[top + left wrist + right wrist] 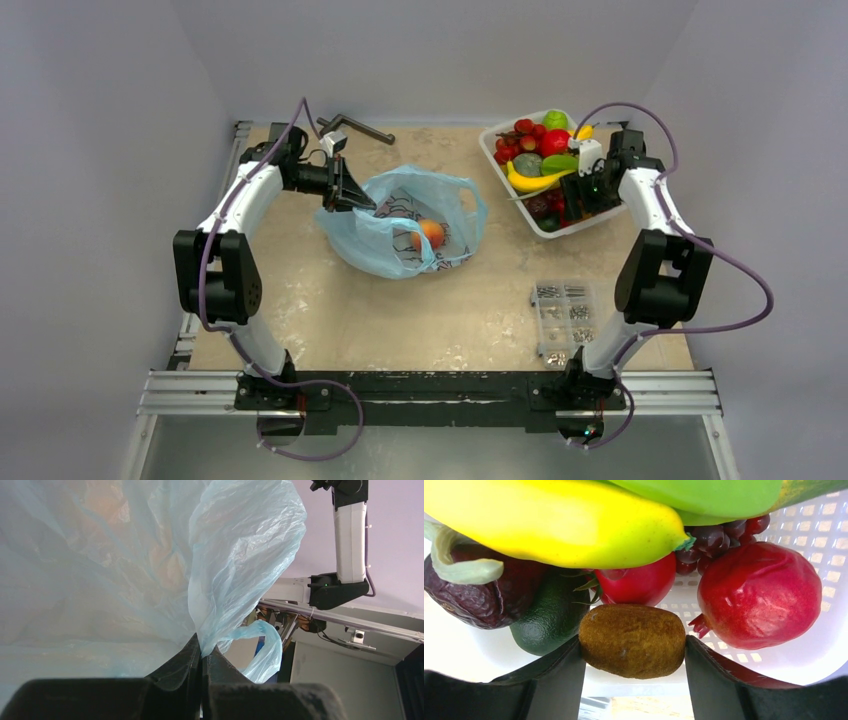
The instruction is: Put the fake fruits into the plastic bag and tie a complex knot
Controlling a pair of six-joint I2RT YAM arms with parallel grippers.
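I'm on the loading step. One orange-red fruit (428, 234) lies in the plastic bag (400, 225), and the rest fill the white tray (819, 535) at the table's (400, 330) far right corner. My left gripper (201, 650) is pinched fully closed on the bag's rim, lifting it left of the table's middle with the mouth gaping upward.

My right gripper (585, 188) is down in the tray with its fingers (559, 680) pressed against both ends of the kiwi (631, 640). The kiwi's long axis runs finger to finger, across the wrist. The banana (549, 520) and pomegranate (759, 595) crowd close beside it. Next, I judge, comes a lift clear of those neighbours, then a carry left to the bag's mouth.
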